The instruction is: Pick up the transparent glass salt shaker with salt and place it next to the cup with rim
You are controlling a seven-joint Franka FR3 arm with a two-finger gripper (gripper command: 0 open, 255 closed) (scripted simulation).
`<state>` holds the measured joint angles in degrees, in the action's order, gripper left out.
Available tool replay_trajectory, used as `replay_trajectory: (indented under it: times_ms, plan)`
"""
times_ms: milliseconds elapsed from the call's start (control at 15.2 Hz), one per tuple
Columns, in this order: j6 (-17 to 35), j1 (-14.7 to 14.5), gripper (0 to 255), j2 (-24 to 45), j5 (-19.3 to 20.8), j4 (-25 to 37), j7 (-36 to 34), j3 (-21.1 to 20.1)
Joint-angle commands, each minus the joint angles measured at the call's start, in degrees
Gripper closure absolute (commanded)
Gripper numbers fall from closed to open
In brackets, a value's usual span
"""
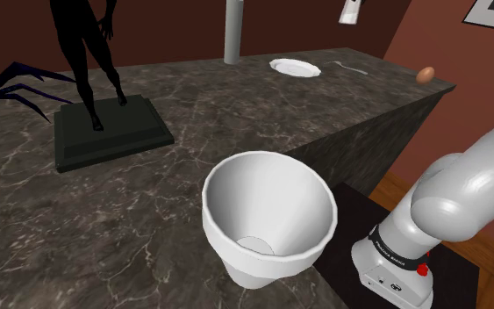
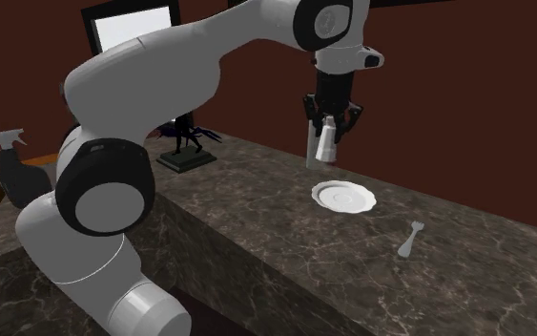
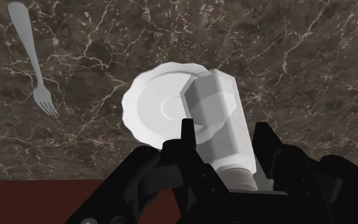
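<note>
Salt shaker (image 3: 217,105), faceted, pale grey | clasped in hand (image 3: 225,130) | over scalloped white plate (image 3: 149,105)

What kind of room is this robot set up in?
Likely a home kitchen or dining counter: a dark veined stone countertop holding a white plate, a fork, an egg and a large white cup.

Looks like someone's home kitchen: dark marble counter (image 1: 25,228) with a plate (image 1: 295,67), fork (image 3: 31,54) and egg (image 1: 425,75) on it. Black figurine (image 1: 87,53) on a plinth (image 1: 113,132) and a framed picture (image 2: 133,31) on the red-brown wall (image 2: 466,115) too.
</note>
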<state>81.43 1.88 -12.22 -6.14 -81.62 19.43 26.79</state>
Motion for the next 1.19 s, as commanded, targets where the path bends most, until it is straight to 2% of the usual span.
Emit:
replay_trajectory:
  times_ms: [0,462,1122]
  plan:
    - [-1.2,0.0,255,0.9,-0.4,2.0,0.0,0.3]
    - [0.9,-1.9,255,-10.6,3.7,-9.8,-11.1,-9.6]
    - [1.5,-3.6,255,-20.3,3.0,-19.0,-25.4,-22.1]
